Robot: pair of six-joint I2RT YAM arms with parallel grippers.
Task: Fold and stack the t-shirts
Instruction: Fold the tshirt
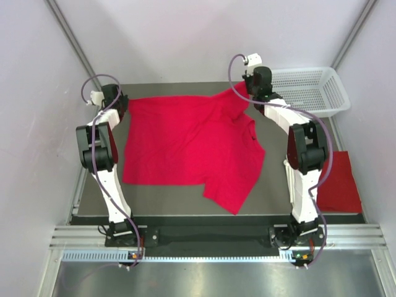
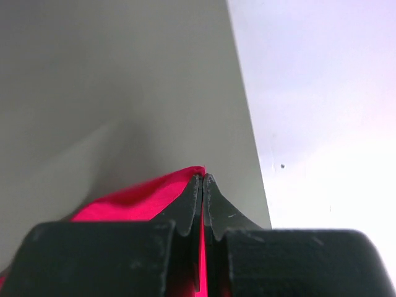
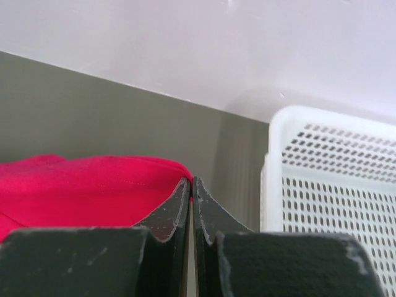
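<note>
A bright red t-shirt (image 1: 185,145) lies spread and rumpled across the middle of the table, one sleeve hanging toward the near edge. My left gripper (image 1: 122,102) is shut on its far left corner; the left wrist view shows red cloth (image 2: 139,198) pinched between the closed fingers (image 2: 202,185). My right gripper (image 1: 247,91) is shut on the shirt's far right corner; red cloth (image 3: 93,185) shows at its closed fingertips (image 3: 190,185). A second red t-shirt (image 1: 339,182) lies folded at the right edge of the table.
A white plastic mesh basket (image 1: 309,90) stands at the back right, close beside my right gripper, and it also shows in the right wrist view (image 3: 334,179). White walls enclose the table at the back and on both sides.
</note>
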